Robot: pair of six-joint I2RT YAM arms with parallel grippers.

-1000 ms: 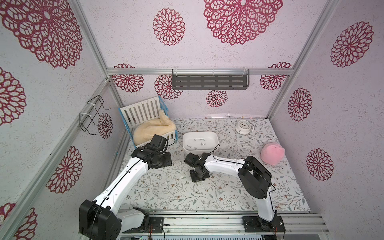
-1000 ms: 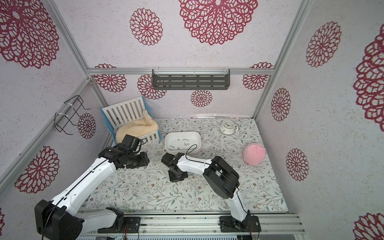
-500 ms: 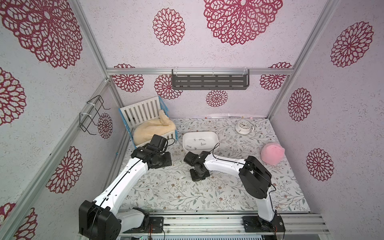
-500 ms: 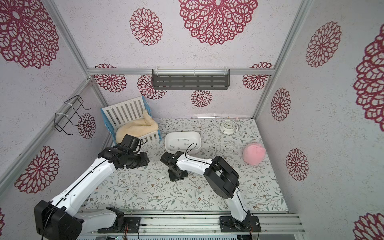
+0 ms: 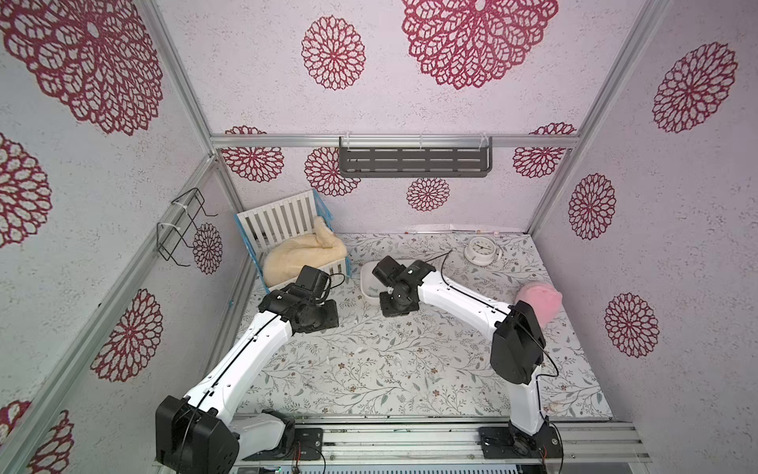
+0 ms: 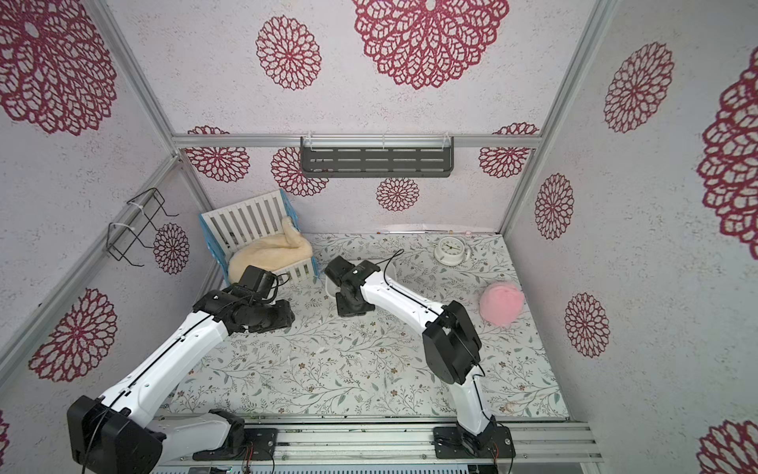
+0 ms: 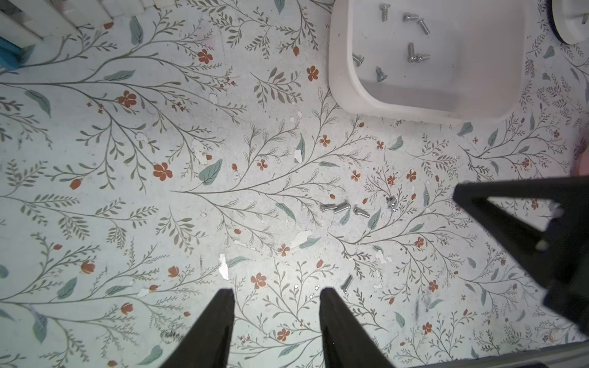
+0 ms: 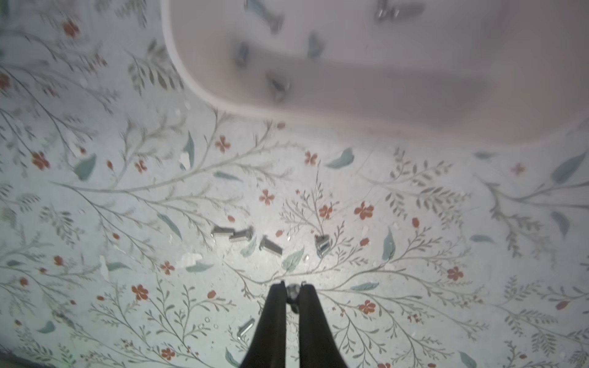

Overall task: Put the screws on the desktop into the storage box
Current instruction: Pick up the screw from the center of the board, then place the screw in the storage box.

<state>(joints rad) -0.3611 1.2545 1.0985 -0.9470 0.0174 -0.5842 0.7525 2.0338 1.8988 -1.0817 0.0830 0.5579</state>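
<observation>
Because, on the desk [image 8: 446, 255], the storage box [image 8: 414, 47] sits just ahead of your right tool [image 8: 292, 285], carry forward: its tips are pinched onto one screw [image 8: 292, 290]. The left tool [image 7: 277, 293] hangs half-open and empty, farther off.

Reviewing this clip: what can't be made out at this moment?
Top views: the right arm hides most of the storage box; the screws on the desktop are too small to count.
Right wrist view: box contents blurred; the held screw between the right gripper tips is mostly hidden.
Left wrist view: picture edge cuts off the box's far end.
</observation>
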